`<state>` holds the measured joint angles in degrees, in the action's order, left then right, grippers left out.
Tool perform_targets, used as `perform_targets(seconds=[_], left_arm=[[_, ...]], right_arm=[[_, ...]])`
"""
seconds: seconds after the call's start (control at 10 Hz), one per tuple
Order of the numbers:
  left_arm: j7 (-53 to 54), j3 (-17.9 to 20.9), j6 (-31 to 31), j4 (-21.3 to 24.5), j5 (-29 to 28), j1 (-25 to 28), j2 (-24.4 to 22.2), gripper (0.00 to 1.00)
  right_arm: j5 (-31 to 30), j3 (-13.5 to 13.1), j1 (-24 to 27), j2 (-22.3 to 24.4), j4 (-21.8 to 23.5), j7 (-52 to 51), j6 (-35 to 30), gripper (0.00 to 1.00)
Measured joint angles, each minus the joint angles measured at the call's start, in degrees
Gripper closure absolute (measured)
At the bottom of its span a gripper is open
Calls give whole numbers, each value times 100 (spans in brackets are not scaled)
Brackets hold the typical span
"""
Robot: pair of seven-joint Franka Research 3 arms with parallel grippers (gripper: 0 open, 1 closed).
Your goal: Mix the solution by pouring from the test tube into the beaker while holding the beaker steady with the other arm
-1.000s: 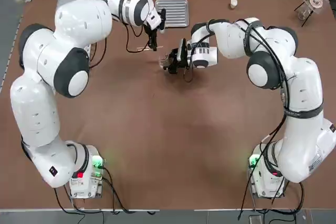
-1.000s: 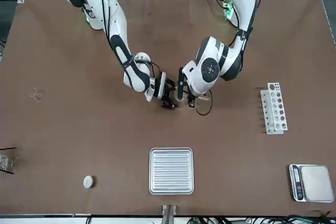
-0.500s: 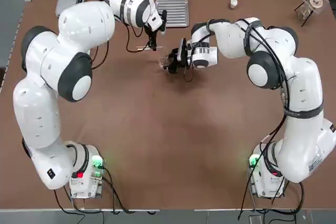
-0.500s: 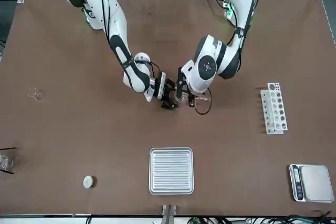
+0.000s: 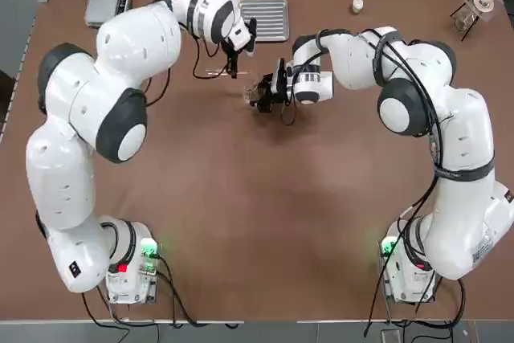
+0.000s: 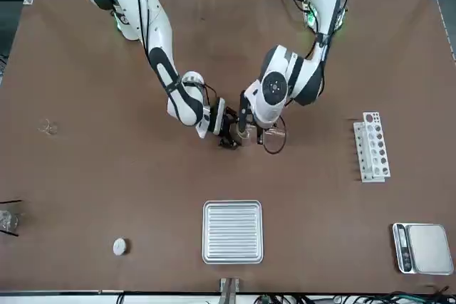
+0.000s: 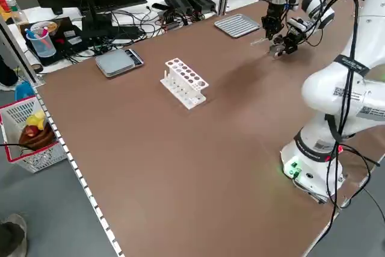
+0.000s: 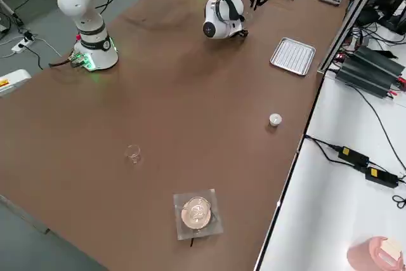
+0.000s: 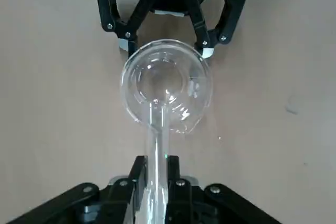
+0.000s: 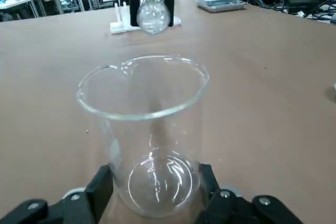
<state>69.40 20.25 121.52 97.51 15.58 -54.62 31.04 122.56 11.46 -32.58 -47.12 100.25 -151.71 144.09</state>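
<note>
Left wrist view, test tube: the left gripper (image 9: 156, 179) has its fingers (image 9: 137, 174) clamped together on the clear test tube (image 9: 156, 140), whose open mouth now lies over the opening of the beaker (image 9: 167, 90).
Change noted: against the pictures of a second ago, the left arm's upper links have swung in the top view and its hand has shifted a little towards the beaker; the right arm has not moved.
Beaker position: upright on the brown worktop (image 5: 265, 198) near its middle, slightly towards the far edge, seen in the top view at (image 5: 255, 91).
Right gripper: the right gripper (image 10: 157, 195) lies low along the worktop, its fingers (image 10: 100, 187) set against either side of the beaker's base, holding it steady; the same grip shows in the front view (image 6: 226, 127).
Beaker contents: the glass looks clear; whether any liquid is in it cannot be told.
Task meaning: judged from this, the tube is lined up and the pour is at hand or just starting; no stream shows.
Risk: glass is close to glass at the rim, so a sideways nudge could tip the beaker if the hold slips.
Farther off: white tube rack (image 6: 373, 146), ribbed metal tray (image 6: 233, 231) and scale (image 6: 424, 248), all well apart from the work.
</note>
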Motion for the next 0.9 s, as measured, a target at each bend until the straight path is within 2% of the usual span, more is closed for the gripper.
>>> perform_targets(seconds=[0.2, 0.9], left_arm=[[-1, 210, -1, -26, -19, -206, 71, 79], [-18, 540, -148, -173, -37, -557, 200, 79]], right_arm=[[0, -1, 0, 0, 0, 0, 0, 27], [0, -11, 11, 0, -4, 0, 1, 28]])
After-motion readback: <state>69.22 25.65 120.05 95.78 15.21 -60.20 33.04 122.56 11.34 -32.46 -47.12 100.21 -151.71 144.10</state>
